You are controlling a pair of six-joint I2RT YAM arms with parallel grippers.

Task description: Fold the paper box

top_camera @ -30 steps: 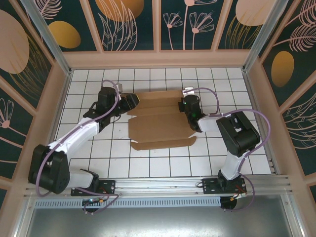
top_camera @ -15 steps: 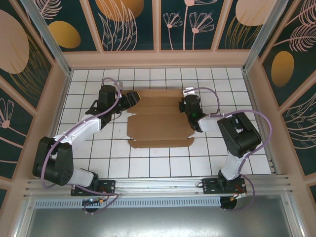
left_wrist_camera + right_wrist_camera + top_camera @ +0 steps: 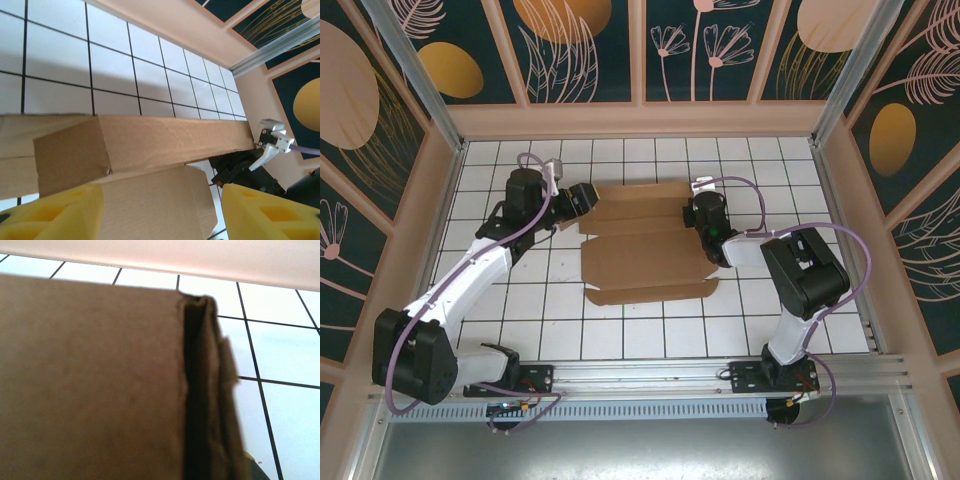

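The paper box (image 3: 645,245) is a brown cardboard sheet, partly folded, lying on the white tiled floor between the two arms. Its far long wall (image 3: 165,142) stands raised along the back. My left gripper (image 3: 586,200) is at the box's far left corner. It is open, and its yellow fingers (image 3: 55,215) hover above and short of a left end flap (image 3: 155,205) with nothing between them. My right gripper (image 3: 701,220) is at the box's right edge, shut on the folded right wall (image 3: 202,390). That cardboard sits so close to the right wrist camera that it hides the fingers.
Pale wooden walls (image 3: 640,120) close in the tiled floor on three sides, and the left gripper works close to the back one. An aluminium rail (image 3: 640,375) with the arm bases runs along the near edge. Bare tiles (image 3: 640,330) lie in front of the box.
The left arm has risen a little, and its jaws have opened slightly wider. The right gripper has not moved.
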